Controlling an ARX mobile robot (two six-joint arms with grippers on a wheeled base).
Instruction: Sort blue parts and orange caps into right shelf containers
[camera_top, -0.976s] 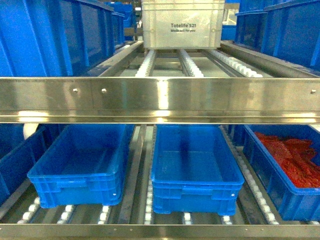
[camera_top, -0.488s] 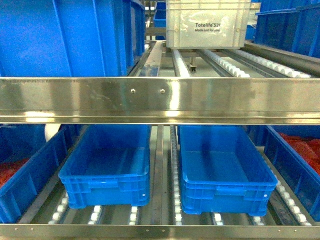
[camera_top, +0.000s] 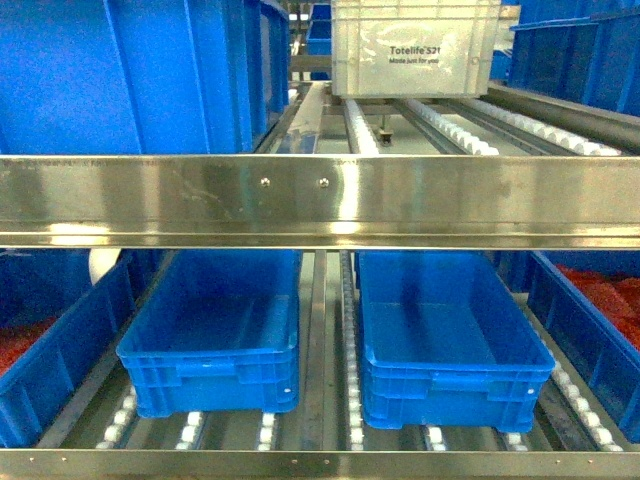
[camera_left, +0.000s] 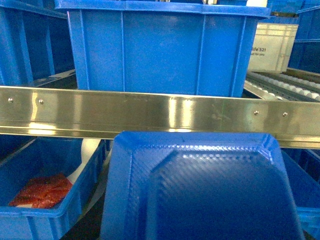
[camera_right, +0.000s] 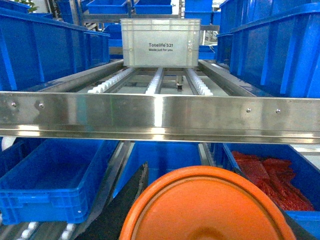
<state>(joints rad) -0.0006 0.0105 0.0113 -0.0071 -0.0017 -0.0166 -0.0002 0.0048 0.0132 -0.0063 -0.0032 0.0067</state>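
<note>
1. Orange cap filling bottom of right wrist view, close under camera, in front of steel shelf rail; right end effector's black fingers showing on both sides, holding it.
2. Blue part filling lower left wrist view, before same rail; left end effector hidden, state impossible to tell.
3. Sitting on lower shelf rollers, head view: two empty blue crates, left and right, side by side.
4. Lying in outer crates: red pieces.
5. Standing on upper rollers: white tote.
</note>
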